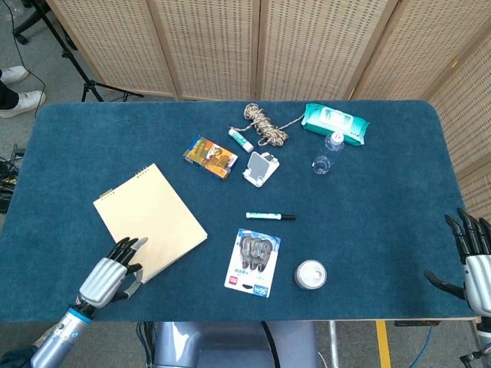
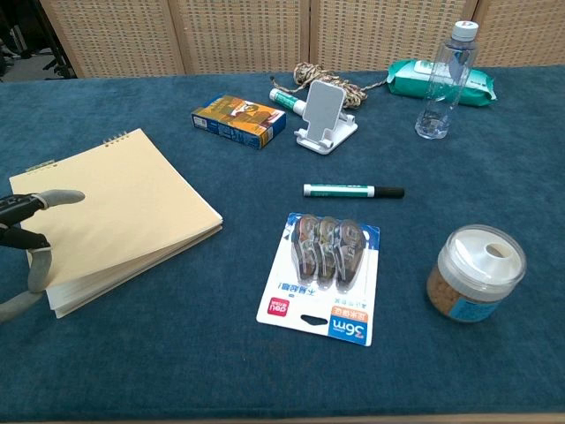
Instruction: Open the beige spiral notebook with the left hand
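A desk [image 1: 383,199] covered in dark blue cloth carries everything. On its left lies a beige spiral notebook [image 1: 149,221], its cover starting to lift. Further back sit a small orange box [image 1: 210,156], a glue stick [image 1: 241,139], a coil of rope [image 1: 265,124], a white phone stand [image 1: 261,169], a clear bottle [image 1: 327,152] and a green wipes pack [image 1: 334,123]. Nearer lie a marker [image 1: 270,217], a carded tape pack [image 1: 254,262] and a white-lidded jar [image 1: 311,274].
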### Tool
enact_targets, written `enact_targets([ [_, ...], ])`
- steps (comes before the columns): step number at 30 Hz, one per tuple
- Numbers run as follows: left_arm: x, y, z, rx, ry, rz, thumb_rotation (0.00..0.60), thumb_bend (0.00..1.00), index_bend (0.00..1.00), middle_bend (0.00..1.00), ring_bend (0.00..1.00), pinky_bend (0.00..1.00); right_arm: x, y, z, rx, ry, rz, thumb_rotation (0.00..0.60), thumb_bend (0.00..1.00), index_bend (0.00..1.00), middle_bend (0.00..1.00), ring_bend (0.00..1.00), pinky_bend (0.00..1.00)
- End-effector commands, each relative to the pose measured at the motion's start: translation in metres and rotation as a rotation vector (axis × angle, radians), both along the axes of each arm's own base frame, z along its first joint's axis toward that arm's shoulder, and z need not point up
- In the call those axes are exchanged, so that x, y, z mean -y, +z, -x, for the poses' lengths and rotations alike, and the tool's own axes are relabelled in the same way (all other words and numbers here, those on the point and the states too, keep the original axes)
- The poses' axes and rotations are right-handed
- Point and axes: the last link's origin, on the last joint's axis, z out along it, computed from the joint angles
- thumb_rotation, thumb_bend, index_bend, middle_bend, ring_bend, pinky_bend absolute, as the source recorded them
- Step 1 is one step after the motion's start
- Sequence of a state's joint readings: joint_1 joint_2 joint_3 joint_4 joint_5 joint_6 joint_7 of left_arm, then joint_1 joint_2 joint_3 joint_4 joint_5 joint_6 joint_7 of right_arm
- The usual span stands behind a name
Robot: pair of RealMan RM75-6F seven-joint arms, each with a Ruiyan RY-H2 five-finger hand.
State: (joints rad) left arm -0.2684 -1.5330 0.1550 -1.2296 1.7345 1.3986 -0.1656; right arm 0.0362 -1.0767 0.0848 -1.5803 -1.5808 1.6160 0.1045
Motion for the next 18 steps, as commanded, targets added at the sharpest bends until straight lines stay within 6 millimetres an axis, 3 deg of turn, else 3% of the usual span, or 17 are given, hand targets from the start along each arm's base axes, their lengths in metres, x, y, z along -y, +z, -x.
enact_targets([
  [1, -0.001, 0.009, -0.003, 0.045, 0.002, -0.029, 0.600, 0.78, 0.83, 0.00, 0.00, 0.00, 0.000, -0.001, -0.001, 0.002, 0.002, -0.002, 0.600, 0.00, 0.03, 0.00, 0.00, 0.00],
  [7, -0.017, 0.040, -0.002, 0.181, 0.045, -0.122, 0.600, 0.79, 0.83, 0.00, 0.00, 0.00, 0.001, -0.003, -0.003, 0.003, 0.001, -0.005, 0.600, 0.00, 0.03, 0.00, 0.00, 0.00],
  [13, -0.057, 0.091, 0.000, 0.284, 0.093, -0.305, 0.600, 0.78, 0.83, 0.00, 0.00, 0.00, 0.001, -0.005, -0.004, -0.006, 0.001, -0.009, 0.600, 0.00, 0.03, 0.00, 0.00, 0.00],
  [18, -0.090, 0.120, 0.005, 0.292, 0.143, -0.411, 0.600, 0.79, 0.83, 0.00, 0.00, 0.00, 0.001, -0.006, -0.004, -0.010, 0.002, -0.013, 0.600, 0.00, 0.03, 0.00, 0.00, 0.00],
])
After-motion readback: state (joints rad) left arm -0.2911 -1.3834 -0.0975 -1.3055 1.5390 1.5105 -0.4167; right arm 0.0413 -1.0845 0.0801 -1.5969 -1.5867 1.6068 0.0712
